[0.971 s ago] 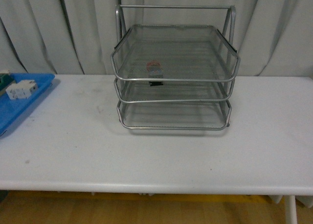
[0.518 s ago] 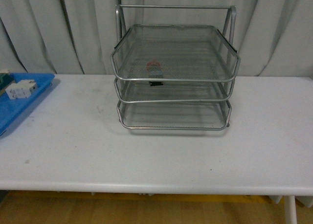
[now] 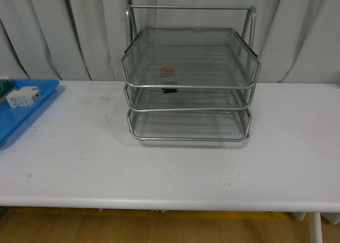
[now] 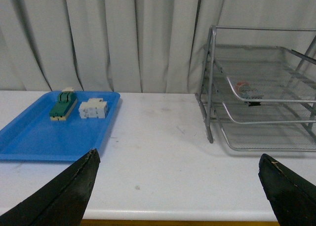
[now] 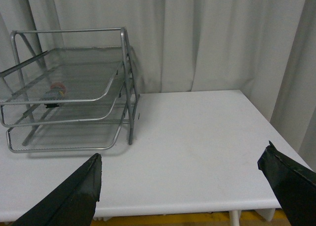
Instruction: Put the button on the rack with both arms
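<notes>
Change: I see nothing shifted since the earlier front frames.
Button (image 3: 168, 71): lying on the middle tier of the rack (image 3: 190, 85), left of centre.
Left pincer (image 4: 180, 196): spread wide, holding nothing, above the bench (image 3: 175, 168).
Right pincer (image 5: 182, 196): spread wide, holding nothing.
Blue tray (image 4: 54, 132): at my far left, carrying a green block (image 4: 63, 104) and a white block (image 4: 93, 108).

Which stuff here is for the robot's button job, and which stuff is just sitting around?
For the job:
button, lying in the rack
rack
left gripper, open
right gripper, open

Just lying about:
blue tray
green block
white block
</notes>
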